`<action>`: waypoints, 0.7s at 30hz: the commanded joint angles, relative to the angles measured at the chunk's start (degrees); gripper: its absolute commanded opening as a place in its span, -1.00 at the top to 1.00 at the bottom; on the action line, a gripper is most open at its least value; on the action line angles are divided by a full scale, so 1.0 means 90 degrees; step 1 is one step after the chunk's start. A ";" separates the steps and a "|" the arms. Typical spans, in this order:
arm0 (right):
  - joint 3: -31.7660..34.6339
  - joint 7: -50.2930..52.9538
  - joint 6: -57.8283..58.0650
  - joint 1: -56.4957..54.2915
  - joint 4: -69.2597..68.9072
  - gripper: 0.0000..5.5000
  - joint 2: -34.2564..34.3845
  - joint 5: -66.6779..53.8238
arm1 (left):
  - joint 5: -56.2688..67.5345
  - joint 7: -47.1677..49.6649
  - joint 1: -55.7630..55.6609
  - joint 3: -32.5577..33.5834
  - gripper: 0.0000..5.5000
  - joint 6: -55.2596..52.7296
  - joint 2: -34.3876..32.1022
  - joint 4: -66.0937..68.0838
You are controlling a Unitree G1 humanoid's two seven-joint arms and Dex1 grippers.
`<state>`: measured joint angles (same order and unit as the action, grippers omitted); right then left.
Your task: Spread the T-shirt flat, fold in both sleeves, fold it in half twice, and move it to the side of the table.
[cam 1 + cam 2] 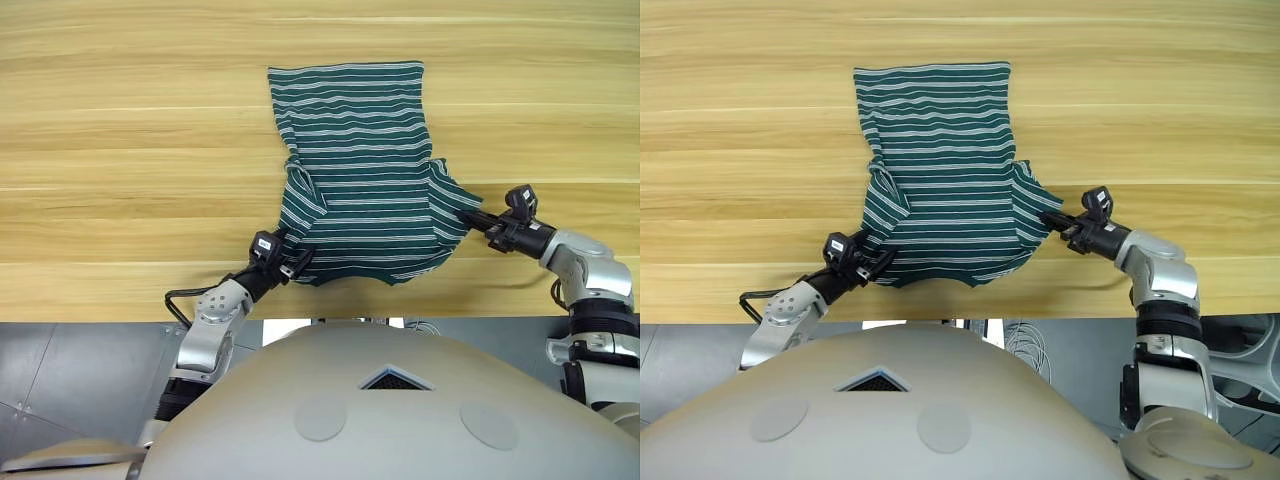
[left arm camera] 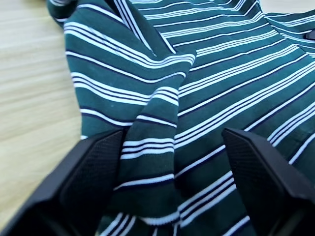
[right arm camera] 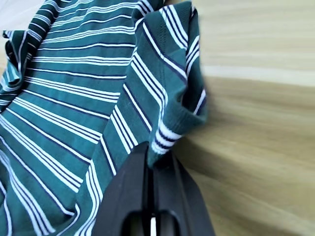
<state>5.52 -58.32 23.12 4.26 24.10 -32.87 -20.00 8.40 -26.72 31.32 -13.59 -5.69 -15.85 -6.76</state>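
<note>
A green, white-striped T-shirt (image 1: 360, 170) lies mostly flat on the wooden surface (image 1: 120, 150), near the middle of the near edge. The left tool (image 1: 290, 265) is at the shirt's near left corner, its fingers (image 2: 93, 182) spread wide around a raised fold of cloth. The right tool (image 1: 470, 215) is pinched closed on the right sleeve's hem. A black cable (image 1: 185, 297) loops beside the left arm at the near edge.

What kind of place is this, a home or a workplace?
Probably a lab or test room: a plain wooden table with one T-shirt, grey floor panels below, and loose cables under the table's edge.
</note>
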 commanded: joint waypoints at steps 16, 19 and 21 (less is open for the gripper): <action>-0.2200 0.0570 -0.0457 0.0159 -0.3181 0.99 -0.0395 0.1977 | -0.0151 0.0148 -0.0056 -0.0292 -0.30 -0.0136 0.0177 0.0247; -0.2541 0.0568 -0.0389 0.0132 -0.3508 0.99 -0.0383 0.2139 | -0.0167 0.0149 -0.0088 -0.0336 -0.30 -0.0128 0.0199 0.0289; -0.2641 0.0569 -0.0359 0.0106 -0.3645 0.99 -0.0414 0.2186 | -0.0176 0.0156 -0.0098 -0.0354 -0.30 -0.0113 0.0212 0.0321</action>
<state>-17.52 -53.19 19.47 5.43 -6.98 -35.70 -1.09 8.20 -25.89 30.13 -16.17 -5.50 -13.71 -5.33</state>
